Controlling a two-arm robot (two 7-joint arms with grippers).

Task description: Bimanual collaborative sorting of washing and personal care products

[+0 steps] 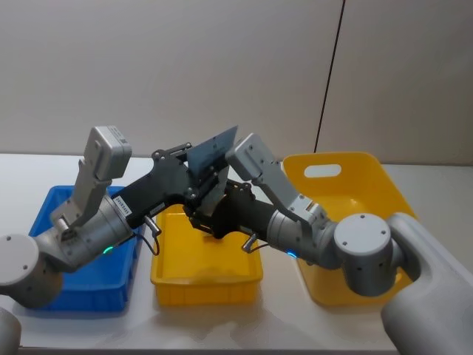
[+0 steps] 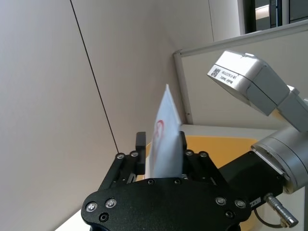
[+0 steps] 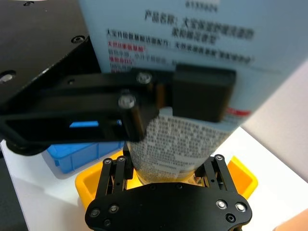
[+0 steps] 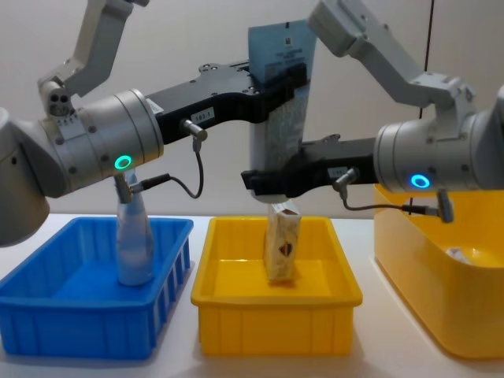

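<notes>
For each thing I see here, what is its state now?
Tube: upright in the air above the small yellow tub, held by both end effectors.
Left end effector: shut on the tube's upper part.
Right end effector: shut on the tube's lower end.
Carton: standing in the small yellow tub.
Bottle: upright in the blue crate.

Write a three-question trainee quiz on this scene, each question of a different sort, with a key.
1. True or false: both the left pincer and the right pincer are shut on the tube.
2. Which container holds the clear bottle? A) blue crate B) small yellow tub C) large yellow tub
3. Fill in: the carton stands in the small yellow tub, directly below the ____.

Key: 1 true; 2 A; 3 tube.
</notes>
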